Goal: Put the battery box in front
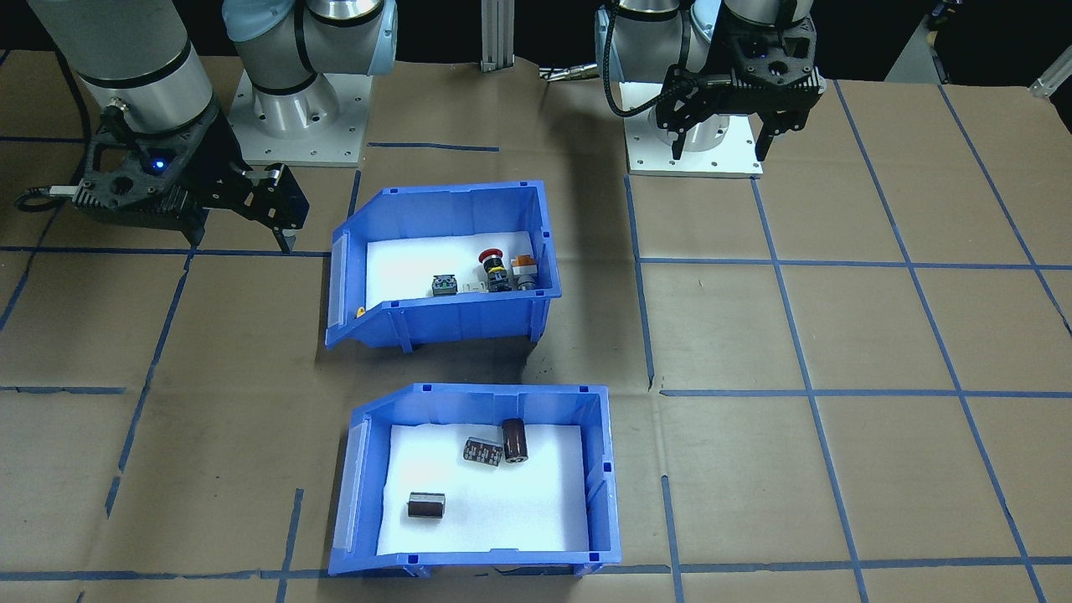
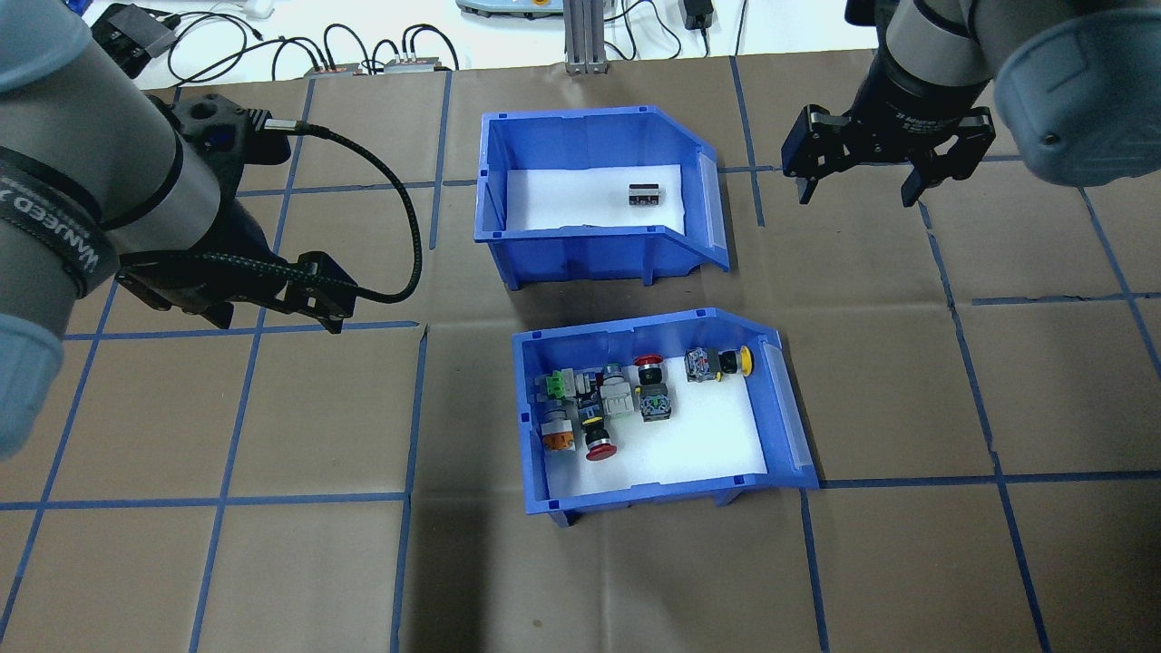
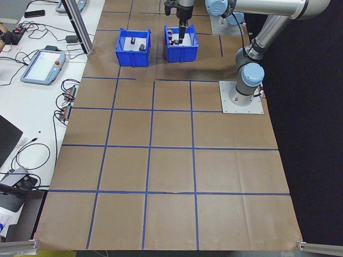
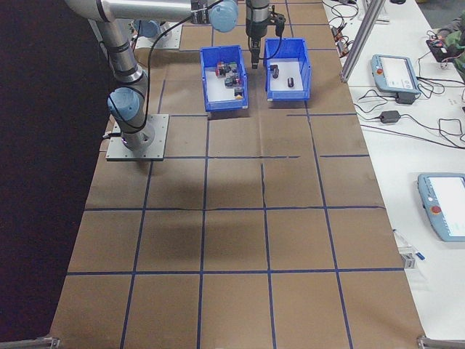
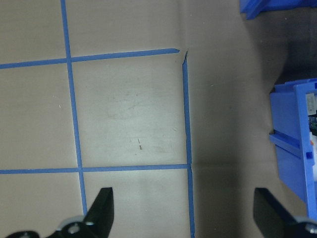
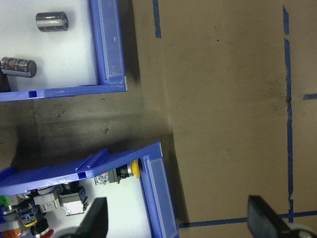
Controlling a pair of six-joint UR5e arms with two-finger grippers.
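Both grippers empty, jaws spread wide: left gripper (image 2: 272,317) hangs over bare table at 9 o'clock of the bins, right gripper (image 2: 857,186) at 3 o'clock of the battery box (image 2: 594,204). Switch bin (image 2: 653,408) sits just beside it at 6 o'clock.

Brown paper-covered table (image 2: 272,562) with blue tape grid — battery box (image 2: 590,263) and switch bin (image 2: 535,426) on it.

A robotics lab: two arms are bolted on metal base plates (image 3: 241,105) to a worktop (image 3: 171,176) covered in brown paper gridded with blue tape. Beside it, well away from each end effector, a white bench carries teach pendants (image 4: 393,70), cables and power adapters.
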